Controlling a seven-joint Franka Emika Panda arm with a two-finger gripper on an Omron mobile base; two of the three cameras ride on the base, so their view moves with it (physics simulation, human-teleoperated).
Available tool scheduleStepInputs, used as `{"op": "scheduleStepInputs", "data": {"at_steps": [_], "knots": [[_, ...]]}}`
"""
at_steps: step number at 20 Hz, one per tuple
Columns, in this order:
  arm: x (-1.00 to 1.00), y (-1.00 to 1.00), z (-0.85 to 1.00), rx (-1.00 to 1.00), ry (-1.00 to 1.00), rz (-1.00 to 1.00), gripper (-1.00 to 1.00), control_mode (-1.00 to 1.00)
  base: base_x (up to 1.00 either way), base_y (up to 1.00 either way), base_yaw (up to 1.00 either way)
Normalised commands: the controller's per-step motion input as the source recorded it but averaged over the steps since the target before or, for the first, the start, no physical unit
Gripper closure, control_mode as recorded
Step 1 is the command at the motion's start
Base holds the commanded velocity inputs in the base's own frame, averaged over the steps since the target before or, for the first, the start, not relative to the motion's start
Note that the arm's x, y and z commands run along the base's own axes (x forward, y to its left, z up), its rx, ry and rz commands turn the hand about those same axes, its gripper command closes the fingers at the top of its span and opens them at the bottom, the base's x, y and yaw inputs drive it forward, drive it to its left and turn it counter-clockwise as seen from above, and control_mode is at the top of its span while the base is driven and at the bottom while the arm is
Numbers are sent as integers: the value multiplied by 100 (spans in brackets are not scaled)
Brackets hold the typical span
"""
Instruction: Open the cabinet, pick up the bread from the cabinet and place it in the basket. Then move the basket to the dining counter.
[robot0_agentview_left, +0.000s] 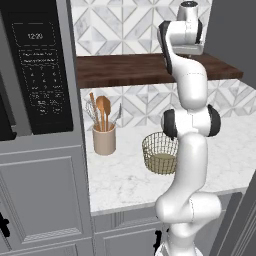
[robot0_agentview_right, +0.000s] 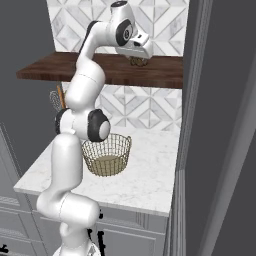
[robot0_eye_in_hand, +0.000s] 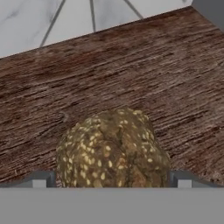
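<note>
Bread (robot0_eye_in_hand: 113, 148) sits on the dark wooden shelf (robot0_eye_in_hand: 131, 74), between the gripper's (robot0_eye_in_hand: 111, 181) fingertips (robot0_eye_in_hand: 39, 181), which stand wide apart on either side with nothing yet held. The step in hand looks like the pick: next the jaws must close on the bun, lift it, and carry it down to the basket (robot0_agentview_left: 160, 152) on the worktop (robot0_agentview_left: 125, 180) below. In the right base view the hand hides most of the bun.
</note>
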Motion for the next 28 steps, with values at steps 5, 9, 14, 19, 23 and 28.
{"op": "scheduleStepInputs", "data": {"at_steps": [5, 9, 14, 19, 23, 28], "knots": [[1, 0, -12, 2, 0, 0, 100, -100, 0, 0, 0], [0, 0, -10, 1, 0, 1, 100, -100, 0, 0, 0], [-6, 15, -3, 0, -2, 0, 100, -100, 0, 0, 0], [-62, 3, -1, -10, -31, 12, 100, -100, 0, 0, 0], [-76, 1, -23, -23, -58, 17, 100, -100, 0, 0, 0], [-31, 31, -25, -17, -46, 16, 100, -100, 0, 0, 0]]}}
